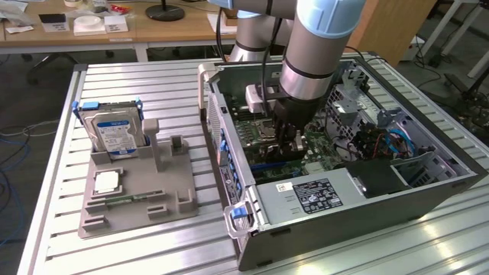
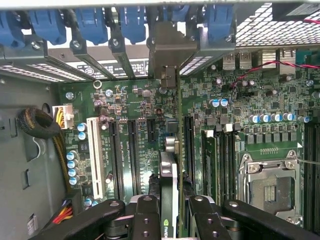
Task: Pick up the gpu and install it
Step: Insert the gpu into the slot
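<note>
A slatted metal table (image 1: 137, 86) carries an open computer case (image 1: 344, 229) lying on its side. Inside the case are the green motherboard (image 2: 135, 95), a grey power supply (image 1: 313, 195) at the near end, and loose cables.

At the exterior view's left, beside the case, sits a grey holder tray (image 1: 137, 215). A blue-labelled hard drive (image 1: 114, 134) stands upright in its rear slot.

The gripper (image 1: 287, 146) reaches down into the case, jaws clenched on the gpu (image 2: 168, 175). The card stands on edge over the motherboard's expansion slots. Whether it is seated cannot be told.

A slim memory stick (image 1: 126, 199) lies flat in the tray.
</note>
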`<move>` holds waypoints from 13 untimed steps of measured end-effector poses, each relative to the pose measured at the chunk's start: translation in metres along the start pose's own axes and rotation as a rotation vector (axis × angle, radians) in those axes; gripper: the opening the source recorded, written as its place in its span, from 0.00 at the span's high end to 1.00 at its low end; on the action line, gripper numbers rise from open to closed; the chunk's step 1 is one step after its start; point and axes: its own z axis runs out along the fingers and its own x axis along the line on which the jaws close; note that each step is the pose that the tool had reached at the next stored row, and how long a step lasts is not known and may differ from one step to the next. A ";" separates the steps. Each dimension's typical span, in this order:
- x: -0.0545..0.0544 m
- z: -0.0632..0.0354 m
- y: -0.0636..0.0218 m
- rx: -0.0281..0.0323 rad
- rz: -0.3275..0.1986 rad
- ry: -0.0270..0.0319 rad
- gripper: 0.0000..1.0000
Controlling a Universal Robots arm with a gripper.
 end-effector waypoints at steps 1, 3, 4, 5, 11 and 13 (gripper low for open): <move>0.000 0.0000 -0.0004 -0.0039 0.000 0.0043 0.73; 0.000 0.0000 -0.0011 -0.0122 0.001 0.0115 0.73; 0.000 0.0000 -0.0012 -0.0131 0.001 0.0116 0.73; 0.000 0.0000 -0.0012 -0.0131 0.001 0.0117 0.73; 0.000 0.0007 -0.0033 -0.0137 0.000 0.0064 0.73; 0.000 0.0008 -0.0033 -0.0137 0.000 0.0062 0.73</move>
